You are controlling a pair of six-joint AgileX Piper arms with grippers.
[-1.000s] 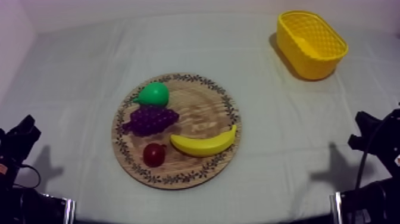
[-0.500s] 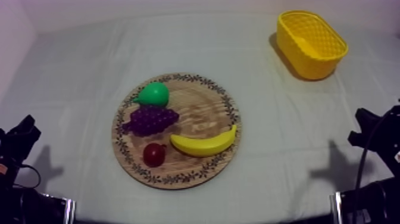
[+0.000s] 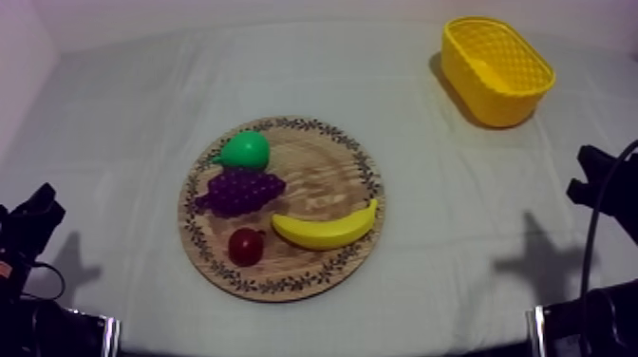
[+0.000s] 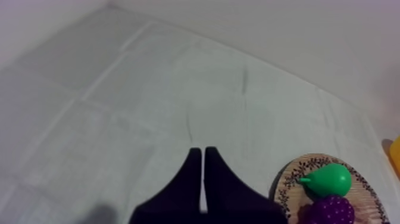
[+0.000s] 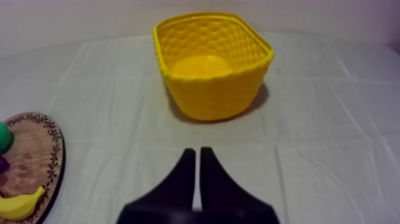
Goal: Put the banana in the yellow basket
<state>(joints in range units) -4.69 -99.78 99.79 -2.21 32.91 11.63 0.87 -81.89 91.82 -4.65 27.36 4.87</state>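
Only the right arm (image 3: 604, 185) has shifted, rising a little at the table's edge; you can read that as the start of its reach. The right gripper (image 5: 195, 150) and left gripper (image 4: 199, 149) each have 2 fingers pressed together, empty. The banana (image 3: 326, 231) lies on the wooden board (image 3: 323, 171), well apart from the yellow basket (image 3: 494, 104).

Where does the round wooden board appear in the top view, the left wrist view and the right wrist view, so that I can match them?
Top view: the wooden board lies at the centre, with the yellow basket at the upper right.
Left wrist view: the board lies under the pear and the grapes.
Right wrist view: the board bears the banana, apart from the basket.
Shared landmark: the green pear.
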